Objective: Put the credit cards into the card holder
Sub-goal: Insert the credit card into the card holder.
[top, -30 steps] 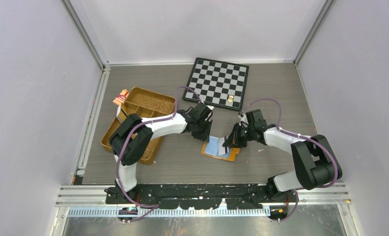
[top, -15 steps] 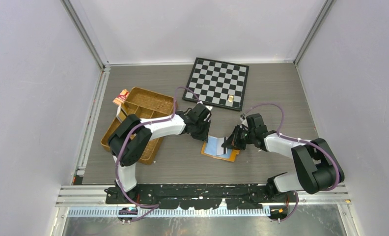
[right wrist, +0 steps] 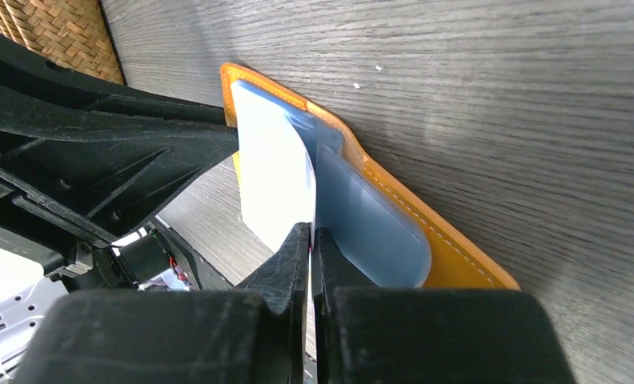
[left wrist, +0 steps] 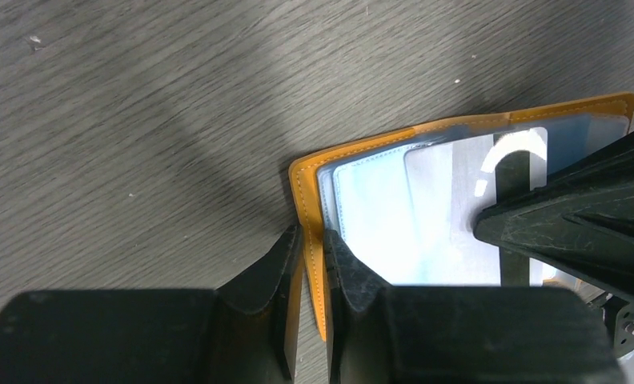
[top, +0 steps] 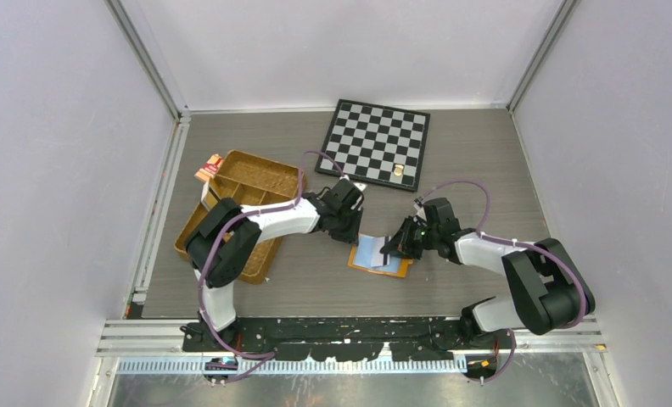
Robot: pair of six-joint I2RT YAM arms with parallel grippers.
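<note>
Lead: Movement first. Seeing anything shifting over the last second?

Tech: Seeing the right tool [top: 394, 248] creeping left and nearer, carrying its silver-grey credit card [left wrist: 446, 212] further across the open card holder [left wrist: 354, 152]. Judging that as insertion progressing, not yet finishing.

Lead: Gripping how?

Tech: Clamping thin on the card's edge with the right tool. Pinching the holder's orange cover with the left tool [left wrist: 307, 276], keeping it open on the bench [top: 316, 280] between the arms, on the near side of the chessboard [top: 375, 144]. Also noticing light blue plastic sleeves inside.

Lead: Reading any brand or lettering?

Tech: Making out only a white curved mark on the held card, nothing legible. Failing likewise with the tiny print on the packet [top: 207, 167] beside the woven tray [top: 265, 178].
</note>
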